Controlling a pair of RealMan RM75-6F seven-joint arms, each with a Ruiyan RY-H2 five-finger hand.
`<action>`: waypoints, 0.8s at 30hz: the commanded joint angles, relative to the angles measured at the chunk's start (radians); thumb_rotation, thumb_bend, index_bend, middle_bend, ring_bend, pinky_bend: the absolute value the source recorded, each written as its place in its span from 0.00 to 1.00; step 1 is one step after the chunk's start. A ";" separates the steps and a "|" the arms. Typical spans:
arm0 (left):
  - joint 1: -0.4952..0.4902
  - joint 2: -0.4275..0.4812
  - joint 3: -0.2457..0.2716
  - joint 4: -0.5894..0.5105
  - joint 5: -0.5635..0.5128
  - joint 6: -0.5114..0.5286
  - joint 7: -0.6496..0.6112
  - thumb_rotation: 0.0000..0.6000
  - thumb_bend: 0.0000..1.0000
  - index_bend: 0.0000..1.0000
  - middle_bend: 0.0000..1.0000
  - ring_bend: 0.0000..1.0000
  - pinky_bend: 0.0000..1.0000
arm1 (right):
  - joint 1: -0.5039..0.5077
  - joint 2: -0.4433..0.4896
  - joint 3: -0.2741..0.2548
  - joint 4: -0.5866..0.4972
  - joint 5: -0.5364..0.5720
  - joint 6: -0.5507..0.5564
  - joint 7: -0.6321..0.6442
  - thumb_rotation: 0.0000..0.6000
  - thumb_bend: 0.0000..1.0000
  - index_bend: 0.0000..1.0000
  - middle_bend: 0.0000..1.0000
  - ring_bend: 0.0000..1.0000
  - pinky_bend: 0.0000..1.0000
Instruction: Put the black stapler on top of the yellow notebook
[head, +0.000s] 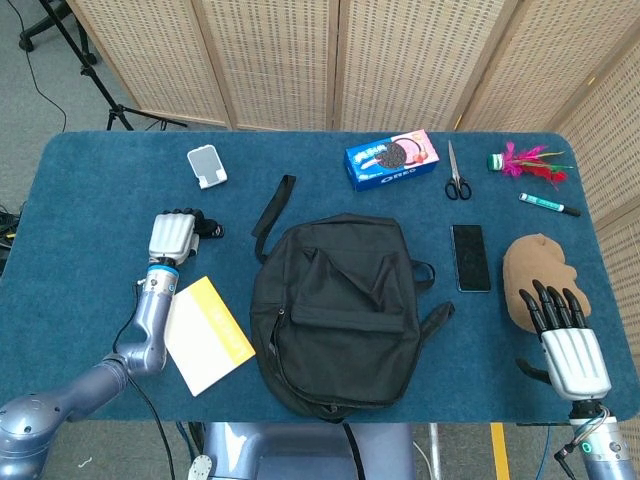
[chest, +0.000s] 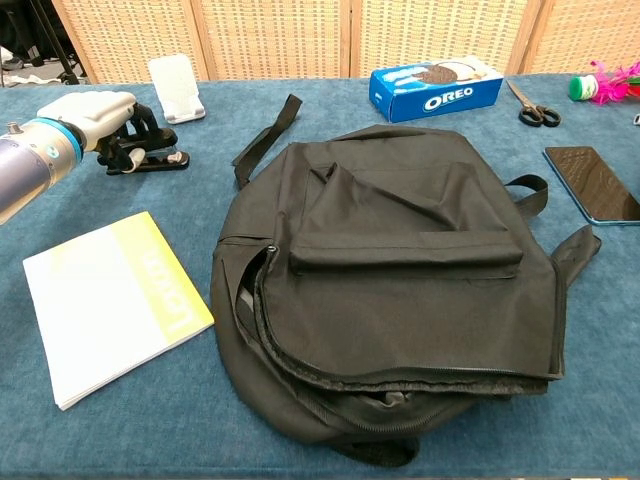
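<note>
The black stapler (chest: 152, 156) lies at the far left of the blue table, and in the head view the stapler (head: 209, 229) pokes out to the right of my left hand (head: 171, 237). The fingers of my left hand (chest: 98, 108) are curled down around its rear end and grip it. The yellow and white notebook (head: 205, 335) lies flat nearer the front edge, below that hand; the chest view shows the notebook (chest: 110, 300) apart from the stapler. My right hand (head: 567, 345) rests at the front right with its fingers spread and nothing in it.
A black backpack (head: 340, 310) fills the middle of the table. Behind it are an Oreo box (head: 392, 159), scissors (head: 456, 176), a white stand (head: 206, 165), a feathered shuttlecock (head: 525, 162) and a marker (head: 549, 205). A phone (head: 470, 257) and a brown object (head: 530, 270) lie right.
</note>
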 joint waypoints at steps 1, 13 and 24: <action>0.001 0.004 -0.002 -0.004 0.002 -0.001 -0.002 1.00 0.57 0.72 0.43 0.38 0.40 | 0.000 0.000 0.000 0.000 0.000 -0.001 -0.001 1.00 0.09 0.00 0.00 0.00 0.00; 0.020 0.090 -0.007 -0.143 0.007 0.003 0.021 1.00 0.57 0.72 0.44 0.39 0.41 | 0.002 -0.001 0.002 0.000 0.006 -0.006 -0.002 1.00 0.09 0.00 0.00 0.00 0.00; 0.078 0.242 0.046 -0.402 0.069 0.094 0.087 1.00 0.57 0.73 0.44 0.39 0.41 | -0.002 -0.004 0.003 0.000 0.003 0.004 -0.010 1.00 0.09 0.00 0.00 0.00 0.00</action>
